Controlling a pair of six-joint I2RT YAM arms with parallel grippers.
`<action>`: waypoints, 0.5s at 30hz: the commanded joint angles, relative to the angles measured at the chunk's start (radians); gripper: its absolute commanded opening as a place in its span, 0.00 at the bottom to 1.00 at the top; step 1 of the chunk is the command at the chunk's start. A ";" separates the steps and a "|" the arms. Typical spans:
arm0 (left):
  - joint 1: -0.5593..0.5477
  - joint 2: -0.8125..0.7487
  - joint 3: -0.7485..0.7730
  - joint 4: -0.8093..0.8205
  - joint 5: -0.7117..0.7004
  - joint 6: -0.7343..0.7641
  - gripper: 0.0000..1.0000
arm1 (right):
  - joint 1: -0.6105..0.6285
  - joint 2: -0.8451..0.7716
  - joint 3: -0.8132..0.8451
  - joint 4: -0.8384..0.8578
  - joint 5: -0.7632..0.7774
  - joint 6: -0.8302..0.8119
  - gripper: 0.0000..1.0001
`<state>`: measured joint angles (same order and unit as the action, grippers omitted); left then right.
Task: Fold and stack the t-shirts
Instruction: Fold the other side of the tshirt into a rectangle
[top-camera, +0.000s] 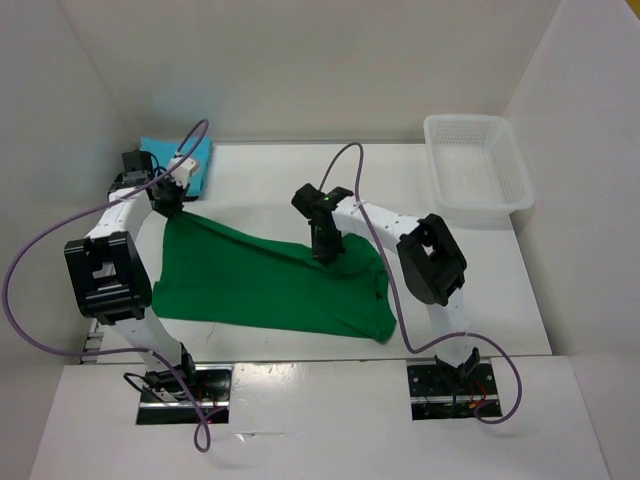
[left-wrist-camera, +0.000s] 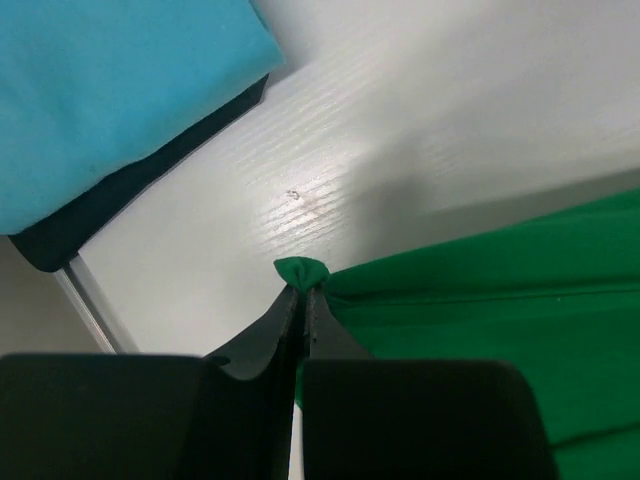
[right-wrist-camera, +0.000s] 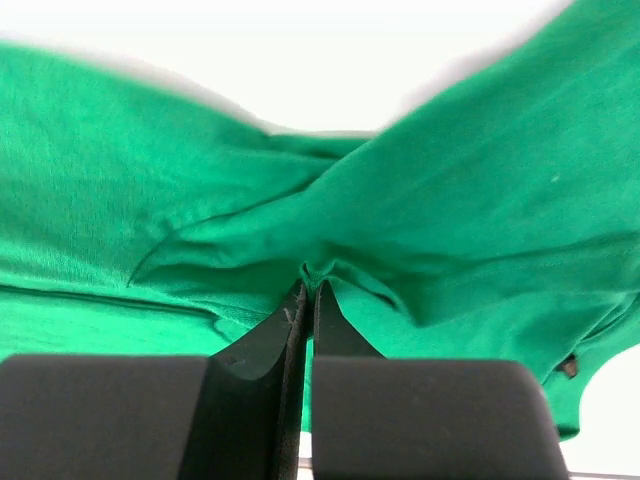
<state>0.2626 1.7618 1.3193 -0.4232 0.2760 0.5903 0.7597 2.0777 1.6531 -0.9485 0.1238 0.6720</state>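
Three t-shirts and one basket (top-camera: 520, 190) sat on a white tabletop (top-camera: 260, 185) between plain white walls (top-camera: 300, 60).
One green t-shirt (top-camera: 270, 285) lay spread mid-table, while the turquoise t-shirt (top-camera: 200, 165) sat folded on the black t-shirt (left-wrist-camera: 130, 190) at the far left corner. Both claws were clamped on the green t-shirt: the left claw (left-wrist-camera: 298, 292) on its far left corner, the right claw (right-wrist-camera: 305, 290) on a raised fold. A small dark tag (right-wrist-camera: 568, 365) was unreadable.

The spread shirt (top-camera: 270, 285) lies centre on the table (top-camera: 260, 190), folded shirts (top-camera: 203, 165) behind its left, basket (top-camera: 477, 160) far right.
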 joint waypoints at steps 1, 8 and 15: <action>-0.003 -0.057 -0.001 0.008 0.043 0.035 0.00 | -0.010 0.004 -0.002 0.019 -0.007 -0.005 0.00; 0.026 -0.125 -0.202 -0.057 0.012 0.137 0.00 | -0.010 -0.034 -0.105 0.093 -0.093 0.014 0.00; 0.044 -0.157 -0.246 -0.066 -0.006 0.146 0.04 | 0.021 -0.024 -0.130 0.114 -0.124 0.003 0.00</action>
<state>0.2981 1.6638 1.0702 -0.4984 0.2626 0.7067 0.7536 2.0781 1.5356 -0.8684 0.0280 0.6754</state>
